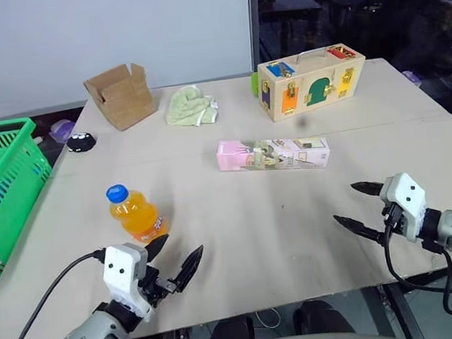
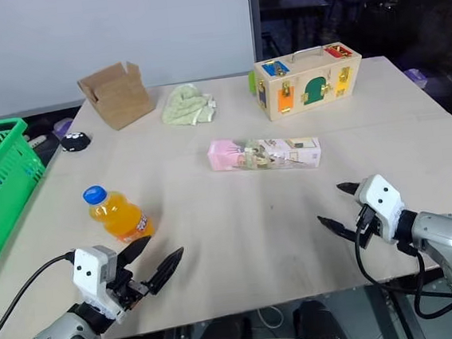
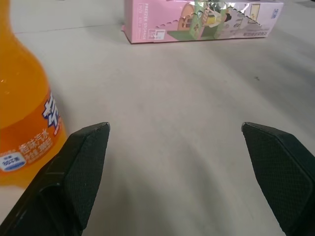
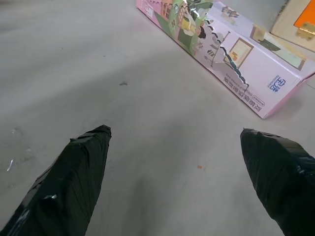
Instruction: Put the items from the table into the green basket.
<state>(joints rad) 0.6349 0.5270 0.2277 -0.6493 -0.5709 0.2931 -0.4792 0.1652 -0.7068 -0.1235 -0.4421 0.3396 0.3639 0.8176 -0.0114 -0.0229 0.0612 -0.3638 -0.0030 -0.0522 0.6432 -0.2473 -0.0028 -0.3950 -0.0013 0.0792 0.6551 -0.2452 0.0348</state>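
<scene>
Neither item had gone into the green basket (image 1: 6,171) as far as could be seen; both items were on the bench (image 1: 239,224), so the whole job remained. The left gripper (image 1: 173,259) hung low with jaws spread and empty, the orange-drink bottle (image 1: 135,213) standing just beside its outer finger, the basket well off to its left. The right gripper (image 1: 359,207) was likewise spread and empty, the pink carton (image 1: 272,154) lying flat ahead of it, well apart.
</scene>
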